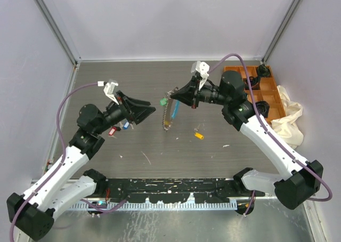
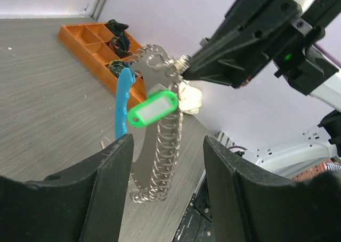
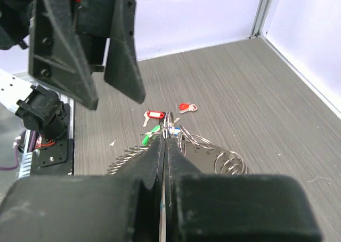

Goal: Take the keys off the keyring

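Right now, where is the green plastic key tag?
Top view, centre: green tag hangs on the silvery chain keyring in the right gripper, facing the left gripper.

top: high, looking down, far | wrists: close, facing each other | shared: keyring (image 2: 166, 151)

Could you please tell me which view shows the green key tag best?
The left wrist view: the green key tag hangs large and unobstructed on the keyring. Top external shows a tiny speck; right wrist, only a sliver beside the right tool.
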Controlling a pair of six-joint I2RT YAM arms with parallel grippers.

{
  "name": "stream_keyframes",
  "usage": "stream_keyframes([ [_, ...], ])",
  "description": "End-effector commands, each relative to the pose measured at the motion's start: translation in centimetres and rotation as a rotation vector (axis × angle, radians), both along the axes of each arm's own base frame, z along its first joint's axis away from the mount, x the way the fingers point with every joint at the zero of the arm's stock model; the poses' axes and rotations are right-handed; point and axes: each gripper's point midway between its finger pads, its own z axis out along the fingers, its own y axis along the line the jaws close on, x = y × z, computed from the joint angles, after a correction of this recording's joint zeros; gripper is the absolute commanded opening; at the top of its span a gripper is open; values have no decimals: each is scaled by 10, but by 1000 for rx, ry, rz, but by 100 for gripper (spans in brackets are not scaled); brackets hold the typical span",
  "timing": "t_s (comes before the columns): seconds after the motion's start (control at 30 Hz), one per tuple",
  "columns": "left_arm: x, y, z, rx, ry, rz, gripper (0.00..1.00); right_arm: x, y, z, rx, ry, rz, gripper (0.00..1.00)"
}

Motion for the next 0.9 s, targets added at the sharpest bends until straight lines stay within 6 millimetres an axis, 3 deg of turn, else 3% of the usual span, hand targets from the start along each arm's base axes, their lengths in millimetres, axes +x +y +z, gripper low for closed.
stream_keyframes([
  [0.0,-4,5,45,-118,-115,-88,57,-2,-1,42,129,-198,-17,1],
  [0.17,-1,0,64,-152,-157,-167,52,-9,1,43,214,-255,16,1],
  [0.23,-3,-3,67,-159,-158,-216,39,-13,3,43,232,-273,38,1],
  [0.37,-8,-10,68,-164,-168,-294,26,-17,4,40,251,-250,45,1],
  [0.57,0,-14,50,-127,-154,-302,24,-25,2,39,261,-236,67,1],
  [0.87,12,-20,52,-139,-123,-293,30,-25,4,37,255,-222,79,1],
])
